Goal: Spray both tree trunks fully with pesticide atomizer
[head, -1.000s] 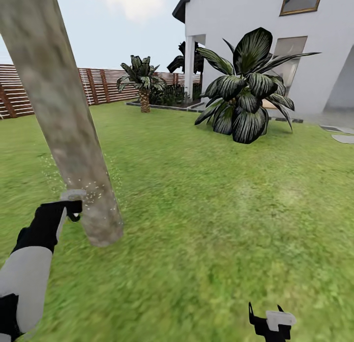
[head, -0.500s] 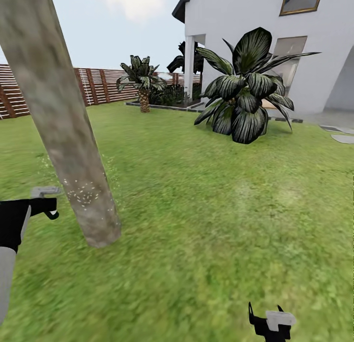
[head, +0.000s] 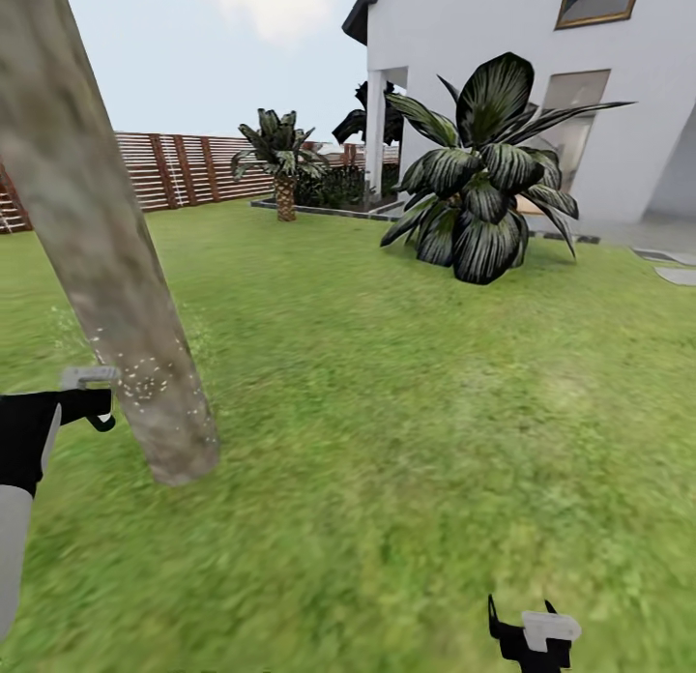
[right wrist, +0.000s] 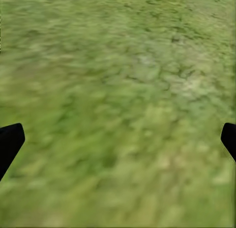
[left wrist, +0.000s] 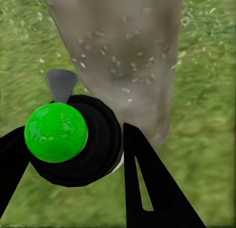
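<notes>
spraying the trunk from the left edge

at far left my left gripper (head: 82, 402) is clamped on the atomizer (left wrist: 73, 139), nozzle aimed at the speckled trunk (head: 106, 257) just beside it; open grass (head: 406, 412) runs right to the shrub (head: 483, 180); lower right, my right gripper (head: 534, 639) idles, jaws apart.

**Backyard of a house**

We're looking at a home garden here. Lawn (head: 406, 383) runs pretty much everywhere, and a white two-storey house (head: 503, 35) with a porch column stands at the back. A slatted brown wooden fence (head: 184, 168) closes off the far side. We've also got a big broad-leaved dark shrub (head: 483, 180), a small palm (head: 280, 156) in front of a bordered bed, and a thick mottled tree trunk (head: 106, 257) up close (all clearly simulator renders).
</notes>
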`<state>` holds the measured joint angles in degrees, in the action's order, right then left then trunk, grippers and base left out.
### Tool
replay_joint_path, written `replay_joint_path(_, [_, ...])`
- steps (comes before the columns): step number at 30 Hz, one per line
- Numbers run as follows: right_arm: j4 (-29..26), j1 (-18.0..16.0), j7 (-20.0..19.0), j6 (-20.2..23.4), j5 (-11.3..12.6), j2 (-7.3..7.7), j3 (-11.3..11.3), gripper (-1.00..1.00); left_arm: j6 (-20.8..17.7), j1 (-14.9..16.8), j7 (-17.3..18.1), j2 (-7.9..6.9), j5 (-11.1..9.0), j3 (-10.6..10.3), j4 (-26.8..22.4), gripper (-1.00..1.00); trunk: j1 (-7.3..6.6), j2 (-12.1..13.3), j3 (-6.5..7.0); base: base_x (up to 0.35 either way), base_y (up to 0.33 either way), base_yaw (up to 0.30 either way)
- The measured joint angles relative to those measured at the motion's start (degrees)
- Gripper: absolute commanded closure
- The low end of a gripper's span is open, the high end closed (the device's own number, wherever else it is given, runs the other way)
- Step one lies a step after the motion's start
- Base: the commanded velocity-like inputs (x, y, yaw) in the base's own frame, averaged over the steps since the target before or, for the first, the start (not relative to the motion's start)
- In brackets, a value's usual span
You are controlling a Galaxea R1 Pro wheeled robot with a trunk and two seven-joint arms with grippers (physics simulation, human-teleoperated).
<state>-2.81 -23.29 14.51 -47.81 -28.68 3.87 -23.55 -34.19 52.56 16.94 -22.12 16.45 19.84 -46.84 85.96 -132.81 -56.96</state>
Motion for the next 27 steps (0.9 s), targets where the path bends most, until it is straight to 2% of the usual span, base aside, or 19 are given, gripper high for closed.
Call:
replay_joint_path(7, [0.0,0.0,0.0,0.0,-0.1,0.00,0.0,-1.00,-0.1,0.0,-0.1,0.06,0.1,0.0,0.1,1.00,0.00,0.0,0.00,0.019,-0.273,0.240])
replay_joint_path(27, [0.0,0.0,0.0,0.0,-0.1,0.06,0.0,-1.00,-0.3,0.0,-0.2,0.14,0.3,-0.1,0.3,1.00,0.00,0.0,0.00,0.200,-0.231,0.005])
